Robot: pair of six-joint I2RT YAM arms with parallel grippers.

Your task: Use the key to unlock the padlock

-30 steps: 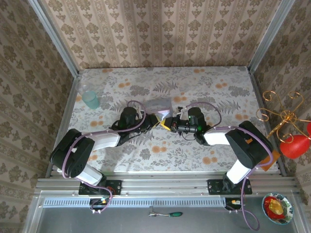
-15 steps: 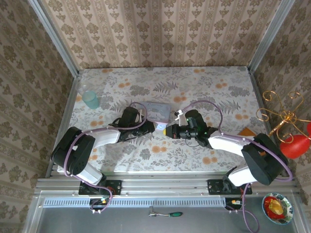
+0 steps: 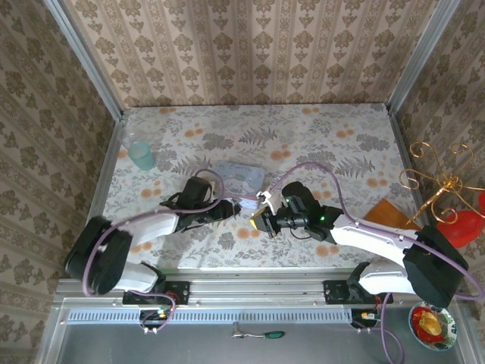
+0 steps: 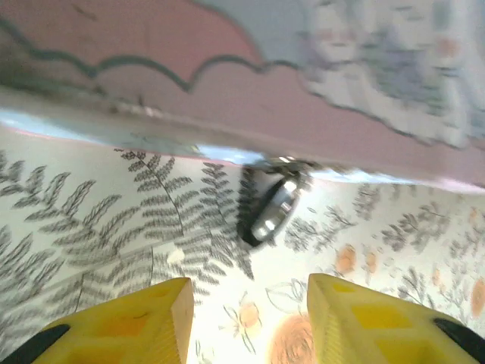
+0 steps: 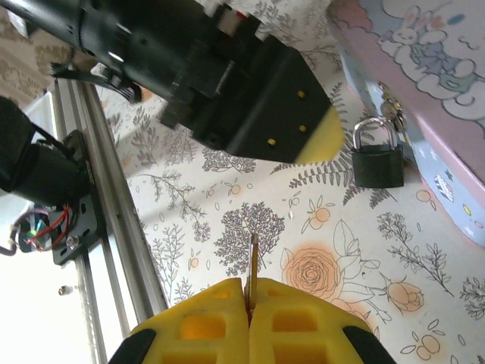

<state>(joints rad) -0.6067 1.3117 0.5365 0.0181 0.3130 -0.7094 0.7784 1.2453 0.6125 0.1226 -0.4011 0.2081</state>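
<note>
The padlock, a tiny black block with a silver shackle, hangs by its shackle from the clasp of a pink-edged bunny-print box. In the left wrist view the padlock lies just ahead of my left gripper, which is open with nothing between its yellow fingers. My right gripper is shut on the thin metal key, whose blade sticks out past the pads. The key is still a short way from the padlock. From above, the left gripper and the right gripper face each other closely.
The box lies just behind both grippers. A pale green cup stands at the far left. The left arm's black wrist crowds the space beside the padlock. A metal rail runs along the table's near edge.
The right gripper with the key has drawn back toward the near edge and turned. The left arm has swung lower and flatter. The box now lies flat on the table.
</note>
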